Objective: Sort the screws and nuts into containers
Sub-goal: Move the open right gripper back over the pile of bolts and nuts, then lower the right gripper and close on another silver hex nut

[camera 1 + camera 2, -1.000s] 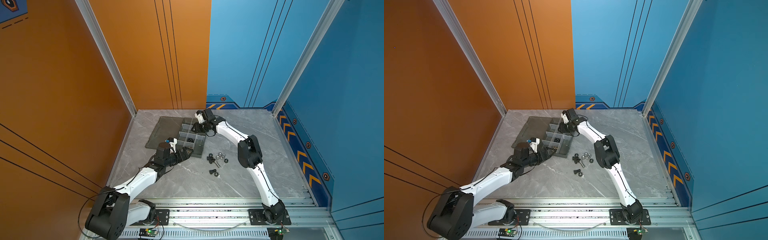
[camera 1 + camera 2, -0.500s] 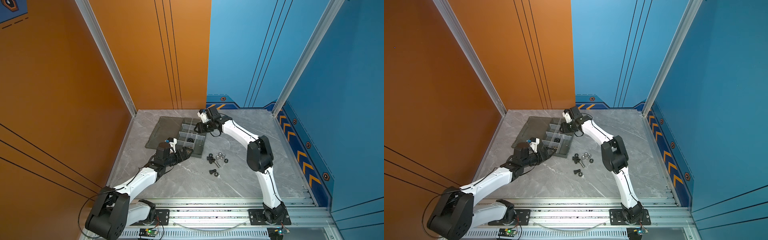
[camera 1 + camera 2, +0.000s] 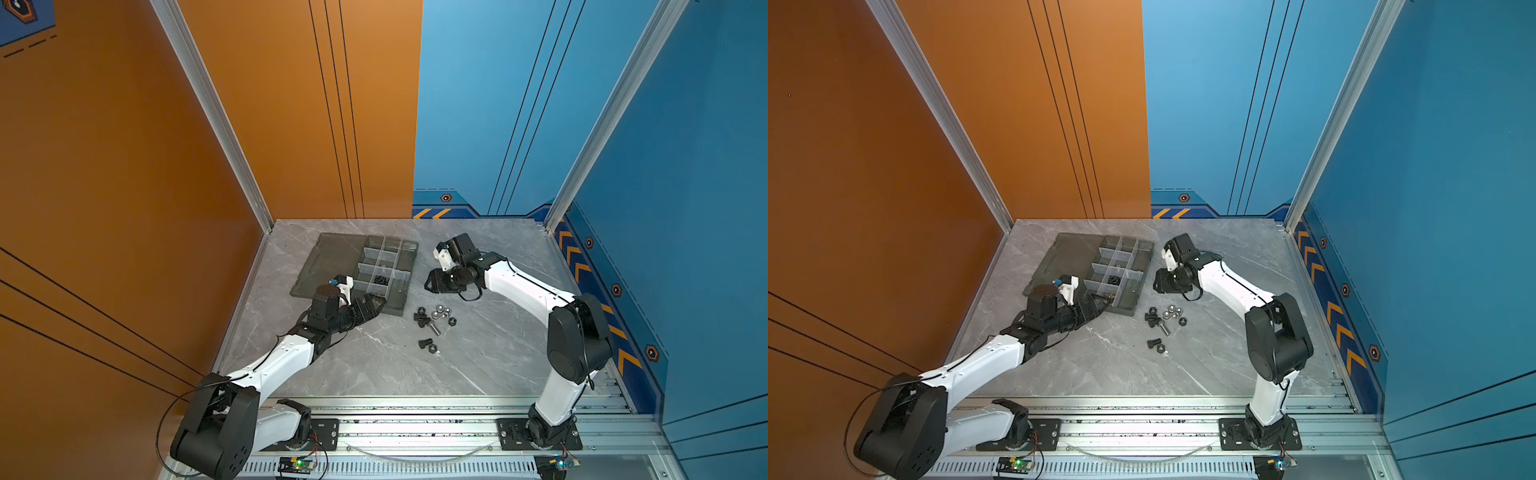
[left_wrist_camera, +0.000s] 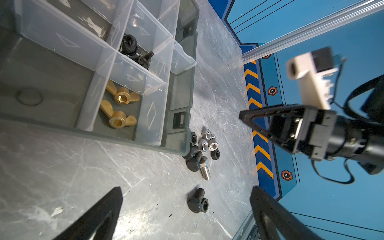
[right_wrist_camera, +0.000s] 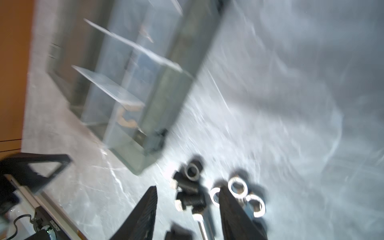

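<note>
Loose screws and nuts lie in a pile [image 3: 434,318] [image 3: 1165,316] on the grey floor just right of the tray's near corner, with a black screw and nut pair [image 3: 428,345] [image 4: 197,201] closer to the front. The containers are cells of a dark grey tray [image 3: 400,291] [image 3: 1133,291]. One cell holds brass wing nuts [image 4: 119,108], another black screws [image 4: 133,48]. My left gripper [image 3: 370,306] [image 4: 186,188] hangs open and empty at the tray's near corner. My right gripper [image 3: 434,284] [image 5: 188,189] is open and empty, just beyond the pile, with black screws [image 5: 189,193] showing between its fingers and silver nuts [image 5: 238,187] beside them.
The tray's flat lid [image 3: 328,257] lies open to its left, near the orange wall. A silver screw [image 4: 204,170] lies at the pile's near edge. The right wrist view is blurred by motion. Rails run along the front edge [image 3: 415,405].
My right gripper has swung off the tray's far cells, to the right and nearer the front, toward the loose pile, with its jaws spread wider. The left arm has stayed still.
</note>
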`<act>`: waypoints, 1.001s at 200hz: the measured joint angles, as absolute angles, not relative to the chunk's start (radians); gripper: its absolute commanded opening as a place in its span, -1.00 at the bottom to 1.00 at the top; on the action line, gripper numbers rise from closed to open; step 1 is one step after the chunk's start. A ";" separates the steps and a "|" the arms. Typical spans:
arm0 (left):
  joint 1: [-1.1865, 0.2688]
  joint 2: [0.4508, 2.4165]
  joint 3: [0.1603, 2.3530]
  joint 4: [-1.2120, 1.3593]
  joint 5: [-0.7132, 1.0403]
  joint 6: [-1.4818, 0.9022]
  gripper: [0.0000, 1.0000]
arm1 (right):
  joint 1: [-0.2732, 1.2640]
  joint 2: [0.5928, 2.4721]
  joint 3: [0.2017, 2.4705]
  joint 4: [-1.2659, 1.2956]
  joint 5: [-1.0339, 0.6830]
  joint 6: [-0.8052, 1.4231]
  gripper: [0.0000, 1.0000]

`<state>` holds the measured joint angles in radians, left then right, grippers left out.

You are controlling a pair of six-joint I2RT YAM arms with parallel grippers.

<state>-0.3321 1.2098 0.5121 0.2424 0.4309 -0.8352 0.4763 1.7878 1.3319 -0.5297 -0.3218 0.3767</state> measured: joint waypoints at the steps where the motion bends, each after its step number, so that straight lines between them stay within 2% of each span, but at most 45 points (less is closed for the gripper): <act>1: -0.332 1.210 0.512 0.242 0.431 -0.835 0.95 | 0.477 1.788 1.328 -0.529 -0.322 0.378 0.02; 49: -0.332 1.213 0.512 0.247 0.431 -0.835 0.95 | 0.488 1.788 1.190 -0.501 -0.345 0.459 0.02; 200: -0.332 1.218 0.511 0.262 0.431 -0.836 0.95 | 0.490 1.800 1.163 -0.485 -0.326 0.499 -0.01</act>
